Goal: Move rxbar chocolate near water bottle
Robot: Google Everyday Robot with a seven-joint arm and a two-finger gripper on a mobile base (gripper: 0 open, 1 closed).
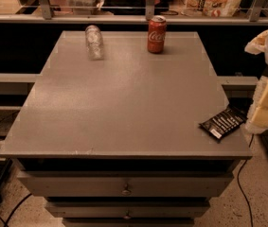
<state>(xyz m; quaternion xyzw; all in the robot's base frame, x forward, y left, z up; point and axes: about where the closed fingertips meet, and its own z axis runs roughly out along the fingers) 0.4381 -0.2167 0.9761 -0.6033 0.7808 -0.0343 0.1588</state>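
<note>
The small flat black-wrapped rxbar chocolate (222, 123), with white lettering lines and a white patch at its near end, lay flat and askew at the front right corner of the grey, matte-topped table (124, 103). Its outer end stuck out past the table's right edge. Nothing held it.

Off the right edge of the table, hung the robot's pale cream and white gripper (257, 122). I could not tell how close its lower end was to the bar, whether it touched the wrapper, or whether the claw stood wide or narrow.

The small clear ribbed plastic water bottle (94, 41) appeared to lie on its side at the far left of the tabletop, well apart from the bar and diagonally across from it. A red Coca-Cola can (156, 34) stood upright at the far edge, to the right of the bottle and apart from it.

Below the tabletop were grey drawers (124, 186) with small round knobs. Dark cables (244, 193) trailed over the speckled floor on either side.
</note>
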